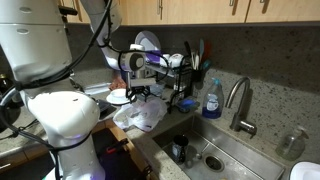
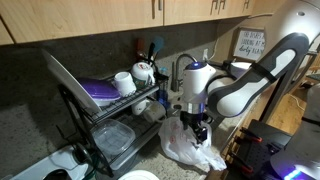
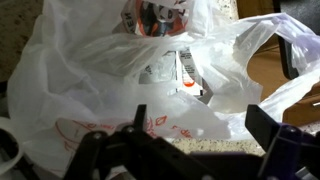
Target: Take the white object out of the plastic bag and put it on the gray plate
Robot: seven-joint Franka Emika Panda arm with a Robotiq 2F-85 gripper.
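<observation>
The white object (image 3: 180,68) sits inside the plastic bag (image 3: 90,90), just below the pincer (image 3: 197,125) and slightly ahead of its fingertips. Through the film it looks like a pale packet with a barcode strip and orange marks (print too blurred to read). The pincer's fingers stand apart over the crumpled bag, clamped on nothing. Beside the pincer, a dish rack (image 2: 100,125) holds a purple plate (image 2: 105,91) and mugs (image 2: 125,82).

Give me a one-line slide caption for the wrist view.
Black gripper, fingers apart, facing a crumpled white translucent plastic bag with red print.
</observation>
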